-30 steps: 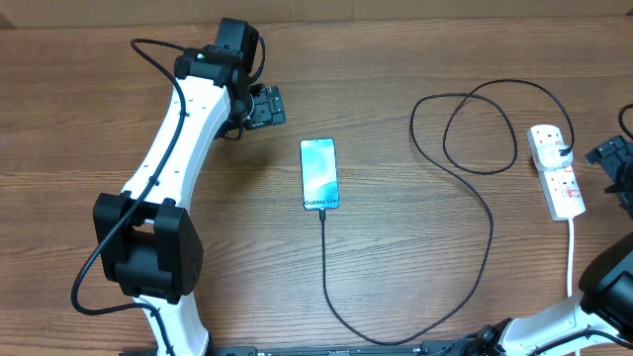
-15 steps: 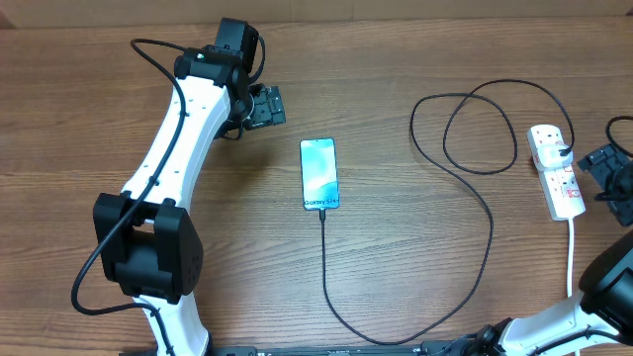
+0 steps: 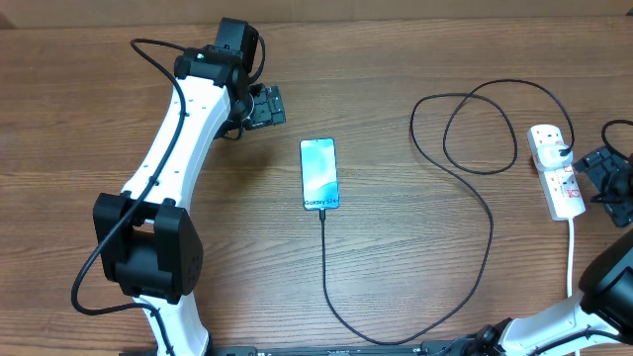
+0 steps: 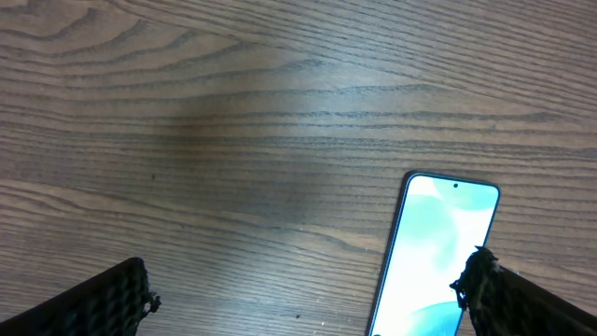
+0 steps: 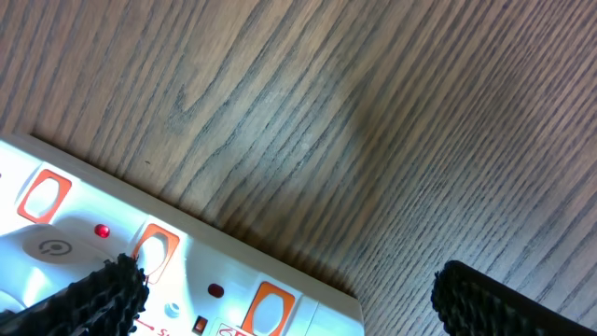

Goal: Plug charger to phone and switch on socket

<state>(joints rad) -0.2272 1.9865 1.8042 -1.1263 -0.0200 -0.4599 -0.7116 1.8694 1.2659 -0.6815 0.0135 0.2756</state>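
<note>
Evidently, the left end effector (image 3: 277,106) and right end effector (image 3: 597,178) are held open; the power strip (image 3: 557,183) could be shoved if its red switch (image 5: 44,198) is missed.

wood-grain matt table (image 3: 415,267); glossy glass phone (image 3: 318,174); smooth white plastic socket (image 3: 556,170); matt black charger (image 3: 465,267).

phone (image 4: 424,252) cropped below, socket (image 5: 187,271) cut off

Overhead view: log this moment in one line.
charger: tip at phone | socket: white plug in, on/off unclear | left jaws: open, empty | right jaws: open, empty, beside socket
</note>
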